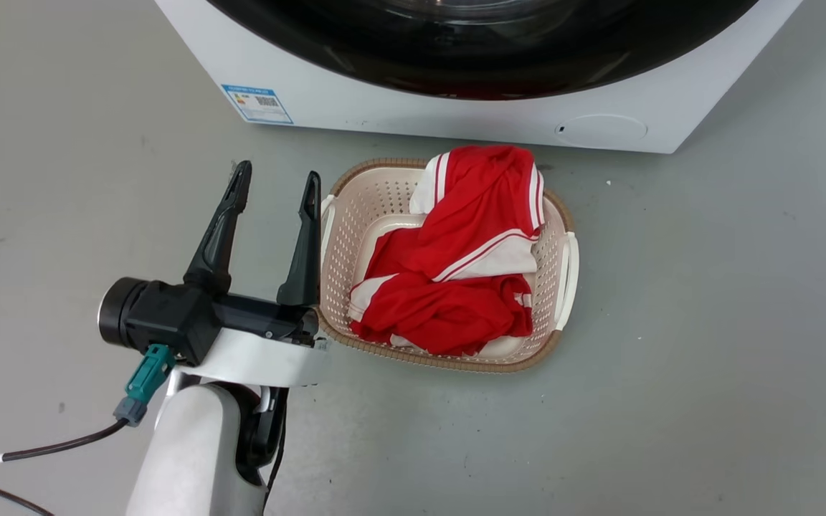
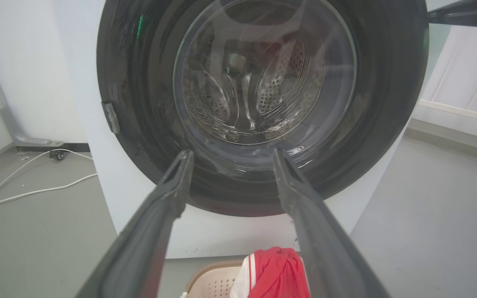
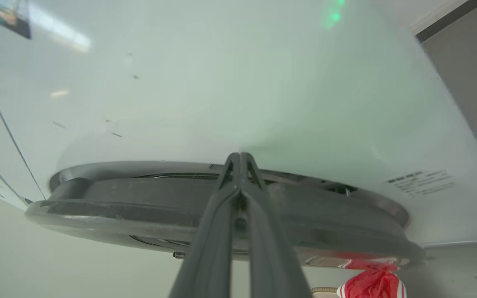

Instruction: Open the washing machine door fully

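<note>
L gripper point(image 1: 278, 175) sat lower left in head view, fingers wide & empty. R gripper point(image 3: 240, 157) had fingers pinched together, nothing betw. them, tips at washing machine door point(image 3: 139, 203) rim, centre of R wrist view; door lay close to washing machine point(image 1: 399, 107). Prob. best: hook tips behind rim, pull along hinge arc.

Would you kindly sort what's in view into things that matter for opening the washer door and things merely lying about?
For the job: door, washer, right gripper (shut, at the door's rim), left gripper (open).
Lying about: basket, red garment.
</note>
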You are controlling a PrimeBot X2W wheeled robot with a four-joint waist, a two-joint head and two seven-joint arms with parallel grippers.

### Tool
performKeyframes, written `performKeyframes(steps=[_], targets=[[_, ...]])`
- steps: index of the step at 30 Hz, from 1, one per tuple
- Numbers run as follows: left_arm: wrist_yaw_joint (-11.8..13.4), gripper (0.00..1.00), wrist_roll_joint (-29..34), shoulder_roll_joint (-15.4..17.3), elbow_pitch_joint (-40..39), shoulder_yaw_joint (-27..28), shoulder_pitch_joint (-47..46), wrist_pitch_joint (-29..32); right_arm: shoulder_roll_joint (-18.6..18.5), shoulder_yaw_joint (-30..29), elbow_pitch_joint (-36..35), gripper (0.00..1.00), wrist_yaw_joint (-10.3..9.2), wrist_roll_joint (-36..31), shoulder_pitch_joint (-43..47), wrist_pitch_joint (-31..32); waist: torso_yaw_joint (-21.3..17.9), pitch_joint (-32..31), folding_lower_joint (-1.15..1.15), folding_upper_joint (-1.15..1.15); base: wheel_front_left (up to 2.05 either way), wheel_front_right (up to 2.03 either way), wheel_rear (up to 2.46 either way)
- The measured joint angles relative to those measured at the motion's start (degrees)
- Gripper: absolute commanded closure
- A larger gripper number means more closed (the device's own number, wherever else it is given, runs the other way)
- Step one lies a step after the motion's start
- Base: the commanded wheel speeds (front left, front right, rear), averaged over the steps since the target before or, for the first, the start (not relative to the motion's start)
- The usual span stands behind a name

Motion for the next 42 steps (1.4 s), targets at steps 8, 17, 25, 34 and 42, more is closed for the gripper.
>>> performKeyframes(steps=[8, 17, 25, 34, 42], targets=[[0.33, 0.0, -0.73, 0.0, -0.32, -0.56, -0.88, 0.0, 0.93, 0.91, 2.04, 1.0, 0.18, -1.33, -1.79, 2.29, 1.09, 2.44, -0.01, 0.0, 0.0, 0.0, 0.0], [0.45, 0.0, -0.74, 0.01, -0.27, -0.67, -1.4, 0.0, 0.83, 0.75, 1.6, 1.0, -0.01, -0.67, -2.49, 8.0, 1.22, 3.3, 0.0, 0.0, 0.0, 0.0, 0.0], [0.52, 0.0, -0.63, 0.01, 0.31, -0.37, -1.47, 0.0, 0.67, -0.3, -3.27, 1.0, 0.0, 2.42, 1.12, 16.99, 0.42, 2.1, 0.0, 0.0, 0.0, 0.0, 0.0], [0.4, 0.0, 0.33, 0.0, 2.32, -0.32, 1.07, 0.0, 1.03, -1.2, -9.06, 1.0, 0.0, 5.95, 11.5, 24.81, -0.73, -3.2, 0.0, 0.0, 0.0, 0.0, 0.0], [0.26, 0.0, 1.4, 0.0, 3.57, 0.36, 4.35, 0.0, 3.8, -1.12, -16.75, 1.0, 0.0, 8.43, 22.91, 28.92, -2.11, -9.57, 0.0, 0.0, 0.0, 0.0, 0.0]])
